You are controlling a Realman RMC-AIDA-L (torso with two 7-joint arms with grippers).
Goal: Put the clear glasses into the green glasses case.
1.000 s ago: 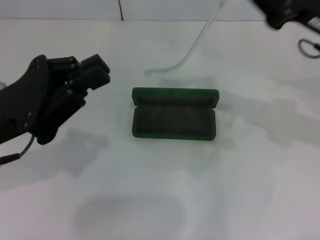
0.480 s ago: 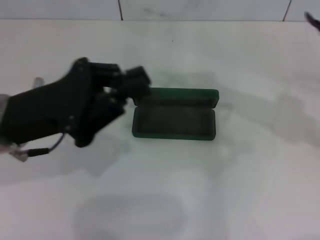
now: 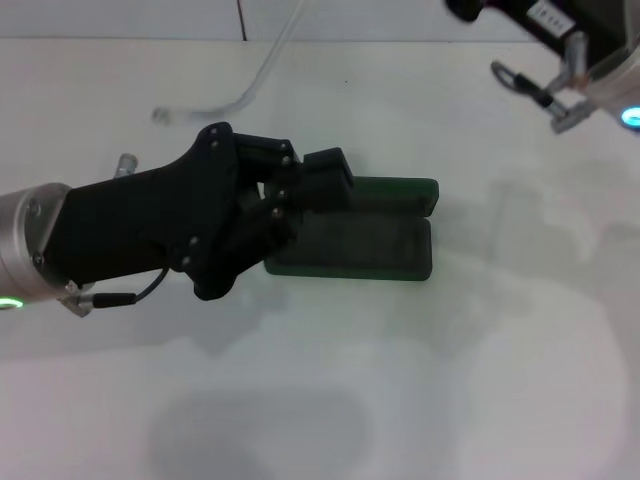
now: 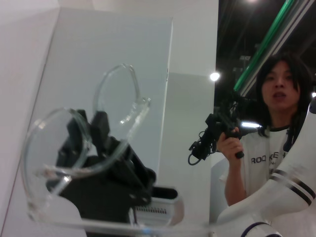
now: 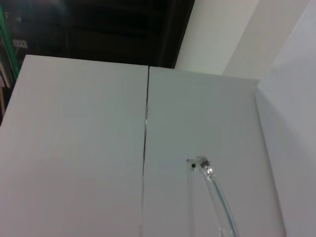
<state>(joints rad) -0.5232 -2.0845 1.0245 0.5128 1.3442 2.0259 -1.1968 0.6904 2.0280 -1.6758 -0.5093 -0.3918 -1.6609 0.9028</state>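
Head view: the black left gripper (image 3: pixel 325 180) hangs over the left end of the dark green rectangular hard glasses case (image 3: pixel 385 245). The case lies open on the white table (image 3: pixel 450 380), its lid standing along the side beyond the gripper. This gripper is closed, and nothing shows in it. Beyond it, a long thin arm of the clear, colourless plastic glasses (image 3: pixel 245 95) curves through the air, well apart from the case. The right arm (image 3: pixel 575 40) is raised far off to the gripper's right.

Left wrist view: the black right gripper (image 4: pixel 91 133) is clamped on the glasses (image 4: pixel 54 148) at their curved front, holding them up in the air.

Right wrist view: close below the wrist, one see-through glasses arm with its hinge (image 5: pixel 202 168) juts out against a pale wall.
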